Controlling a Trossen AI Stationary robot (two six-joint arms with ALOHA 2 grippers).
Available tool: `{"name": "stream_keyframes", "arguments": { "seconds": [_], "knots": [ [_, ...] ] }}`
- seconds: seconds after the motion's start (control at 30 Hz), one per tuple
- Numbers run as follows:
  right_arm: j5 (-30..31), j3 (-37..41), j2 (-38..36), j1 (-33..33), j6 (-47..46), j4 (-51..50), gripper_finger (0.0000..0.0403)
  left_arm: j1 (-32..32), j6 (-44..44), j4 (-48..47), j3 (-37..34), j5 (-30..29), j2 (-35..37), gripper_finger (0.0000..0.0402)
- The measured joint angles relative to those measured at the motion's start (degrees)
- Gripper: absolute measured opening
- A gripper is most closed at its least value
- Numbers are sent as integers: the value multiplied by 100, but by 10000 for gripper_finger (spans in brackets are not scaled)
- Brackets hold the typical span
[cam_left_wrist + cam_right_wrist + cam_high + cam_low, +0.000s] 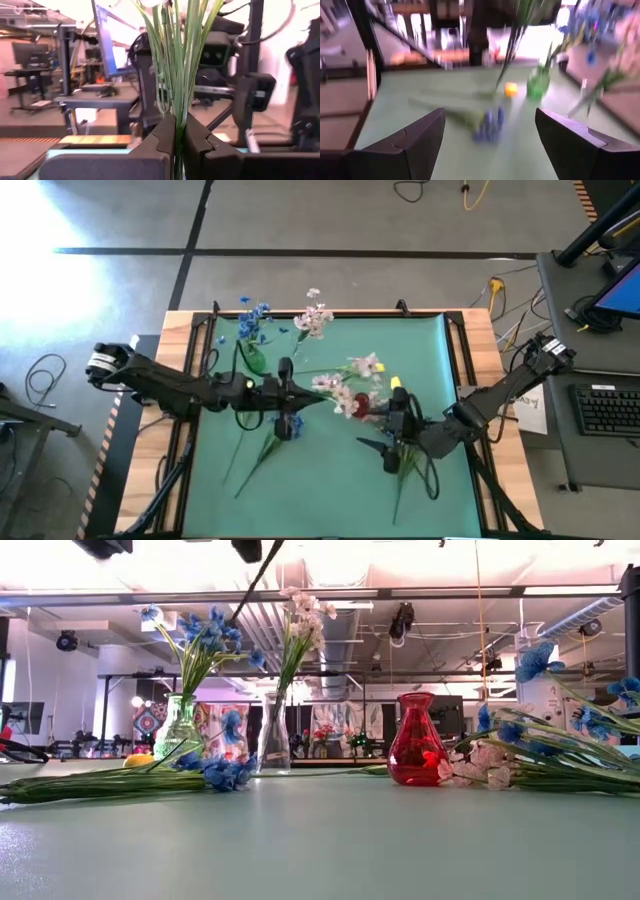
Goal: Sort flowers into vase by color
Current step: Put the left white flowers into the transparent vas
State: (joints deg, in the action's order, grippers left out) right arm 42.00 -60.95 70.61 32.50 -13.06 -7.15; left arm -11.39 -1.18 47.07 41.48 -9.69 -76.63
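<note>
Flowers are lying across the green mat point(330, 480) and standing in vases: blue blossoms point(252, 318) are sitting in the green vase point(253, 360) at the left, pale sprays point(314, 320) in the clear vase point(272, 735) beside it. The left gripper point(305, 393) is clamping green stems point(177, 75) near the middle. The right gripper point(385, 442), jaws standing wide apart and holding nothing, is hovering near the red vase point(362, 404).

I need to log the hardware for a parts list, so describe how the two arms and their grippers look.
Both arms are dark, near-black jointed links. The left arm has a pale band with lettering at its base end; the right arm carries a white tag. Black cables run along both. The left gripper and right gripper each have two chunky, angular matte-black fingers.
</note>
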Motion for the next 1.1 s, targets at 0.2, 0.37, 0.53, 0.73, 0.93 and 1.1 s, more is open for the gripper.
{"name": "stream_keyframes", "arguments": {
  "seconds": [0.2,0.37,0.53,0.73,0.93,1.1],
  "knots": [
    [-378,43,2,-479,1041,1340,302,-18,228,1268,-343,39,-373,0],
    [-1099,47,4,-1005,954,1685,302,-19,222,1655,-225,280,-755,0],
    [-1898,75,7,-1317,859,1725,302,-20,217,1663,15,297,-1074,0],
    [-2105,75,7,-1356,1034,1826,302,-7,169,1689,310,293,-1375,0],
    [-2122,75,9,-1402,1167,1859,301,25,195,1691,700,278,-1700,0],
    [-2122,75,9,-1407,1193,1869,283,43,213,1615,938,275,-1945,0]
  ]
}}
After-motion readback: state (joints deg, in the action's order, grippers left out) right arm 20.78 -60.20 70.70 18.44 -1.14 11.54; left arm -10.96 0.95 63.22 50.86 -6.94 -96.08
